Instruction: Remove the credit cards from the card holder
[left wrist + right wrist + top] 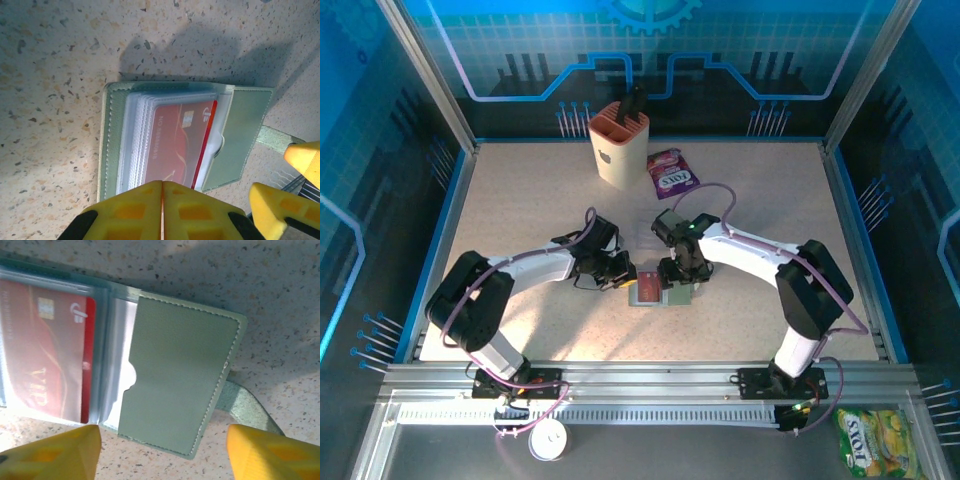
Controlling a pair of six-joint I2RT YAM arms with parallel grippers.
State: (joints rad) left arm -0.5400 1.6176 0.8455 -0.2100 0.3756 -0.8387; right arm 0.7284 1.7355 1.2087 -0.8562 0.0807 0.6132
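The grey-green card holder (665,299) lay open at mid-table, with a red credit card (175,145) inside its front clear sleeve (117,365). The left gripper (162,212) was closed, pads pressed together, at the holder's near edge. The right gripper (160,455) stood open, its fingers astride the holder's right half. A beige slotted cup (618,147) and a purple candy packet (672,172) sat well behind, apart from both grippers.
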